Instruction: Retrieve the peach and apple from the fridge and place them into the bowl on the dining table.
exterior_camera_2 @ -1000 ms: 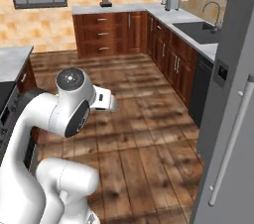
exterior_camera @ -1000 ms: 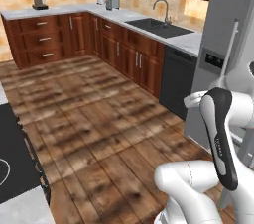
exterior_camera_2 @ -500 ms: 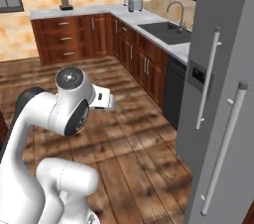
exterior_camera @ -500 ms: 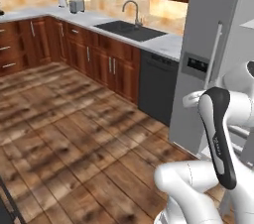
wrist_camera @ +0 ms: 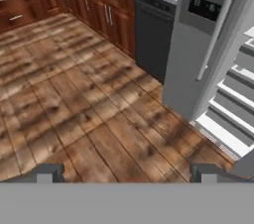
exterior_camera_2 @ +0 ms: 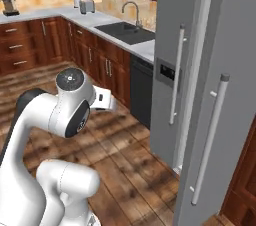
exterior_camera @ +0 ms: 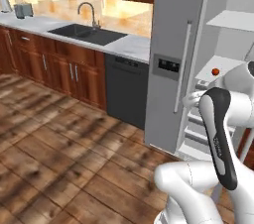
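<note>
On a white fridge [exterior_camera: 173,44] shelf sits a small orange-red apple [exterior_camera: 215,72].

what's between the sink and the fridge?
In the left base view, a stretch of pale counter with a dark dishwasher under it separates the sink from the fridge. The right base view shows the same.

The fridge [exterior_camera: 171,44] is matte grey with a dark display panel [exterior_camera: 166,66] and white shelves [exterior_camera: 223,67] inside, and on one shelf sits a small orange-red apple [exterior_camera: 215,72]. The floor [wrist_camera: 84,109] shows brown wood planks with darker streaks. The cabinets [exterior_camera_2: 30,45] are reddish-brown under a pale grey counter [exterior_camera_2: 95,18], the dishwasher [exterior_camera: 126,89] is black.
</note>
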